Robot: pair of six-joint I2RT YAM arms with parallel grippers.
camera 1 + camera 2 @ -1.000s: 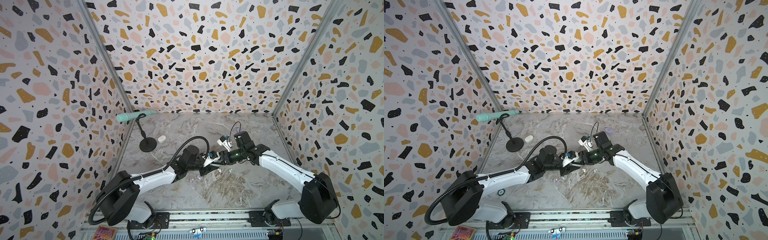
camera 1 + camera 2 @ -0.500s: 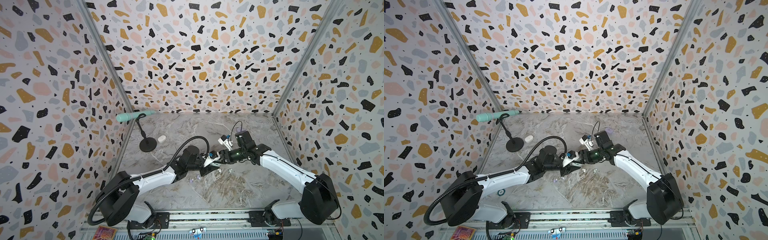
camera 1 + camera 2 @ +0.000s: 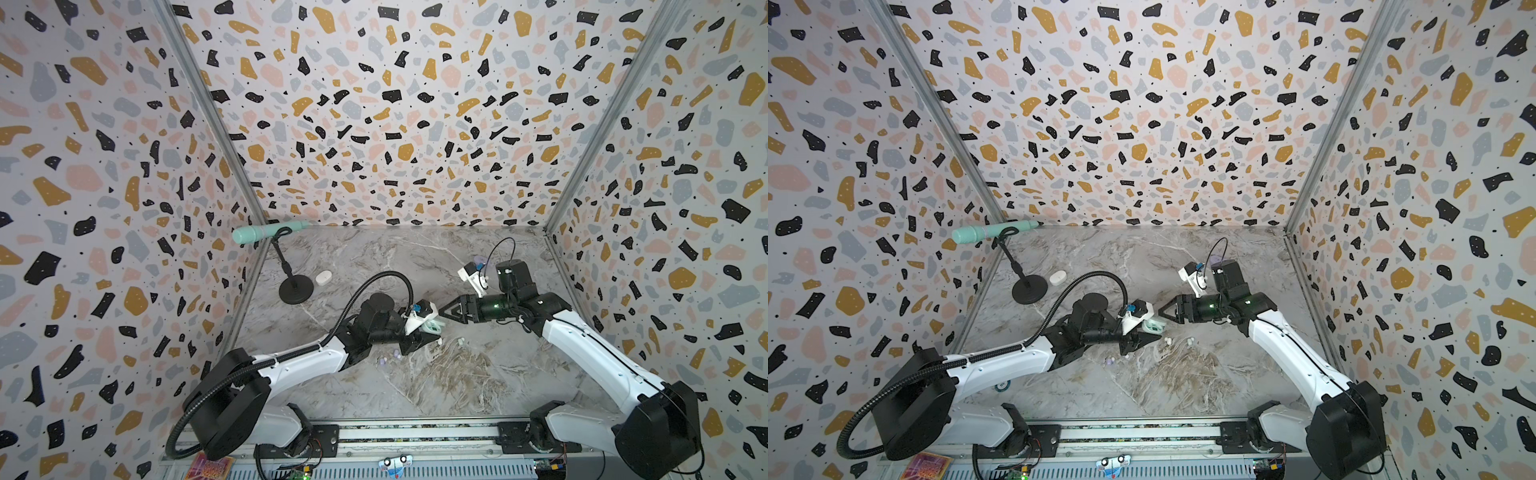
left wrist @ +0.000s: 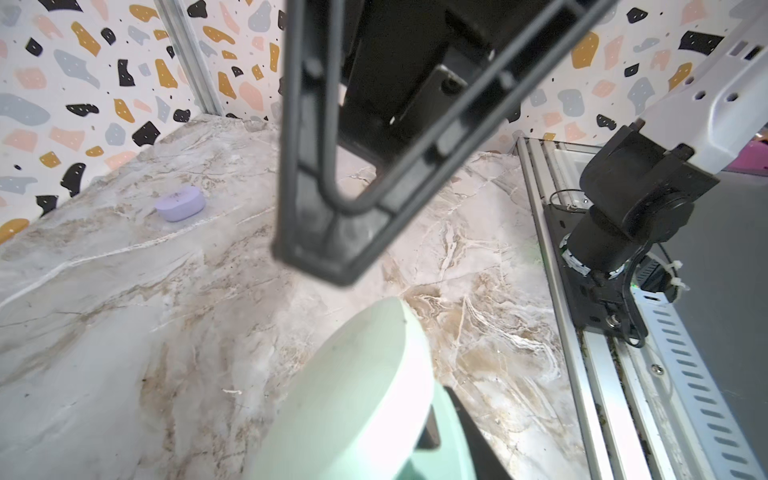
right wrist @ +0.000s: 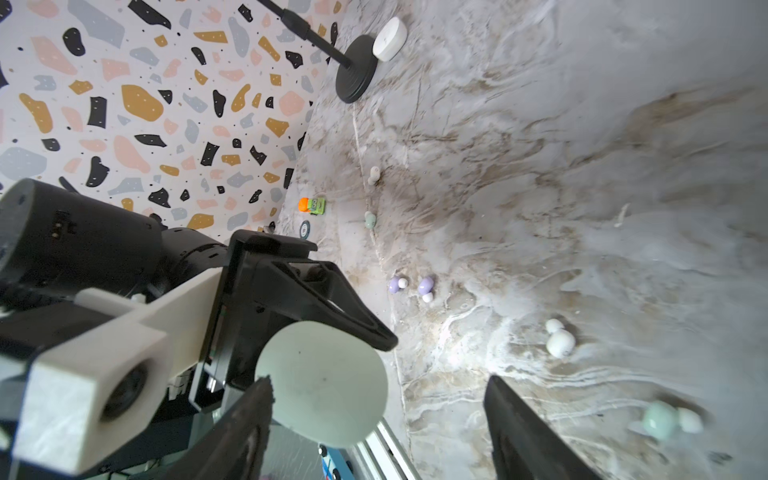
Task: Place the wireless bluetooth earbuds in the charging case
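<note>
My left gripper (image 3: pixel 430 332) is shut on a mint-green charging case (image 3: pixel 432 326), held above the table with its lid (image 4: pixel 365 395) swung open. My right gripper (image 3: pixel 442 312) faces it from the right, open, with the lid (image 5: pixel 324 382) just off one of its fingers (image 5: pixel 249 424); nothing sits between the jaws. Earbuds lie loose on the marble below: two lavender (image 5: pixel 395 284) (image 5: pixel 426 286), a white one (image 5: pixel 559 340), a mint one (image 5: pixel 660 419), and further off another mint (image 5: pixel 370 219) and white (image 5: pixel 374 174). In both top views white buds (image 3: pixel 439 340) (image 3: pixel 1190 341) show under the grippers.
A lavender case (image 4: pixel 180 203) rests shut near the back right, a white case (image 3: pixel 323 277) beside the black microphone stand base (image 3: pixel 296 289). The mint microphone (image 3: pixel 266 232) juts from the back left corner. A small orange-green toy (image 5: pixel 311 205) lies by the left wall.
My right gripper's jaws have spread wider beside the case. The right arm has drawn back to the right, the left arm has stayed almost in place, and the left grip on the case is unchanged.
</note>
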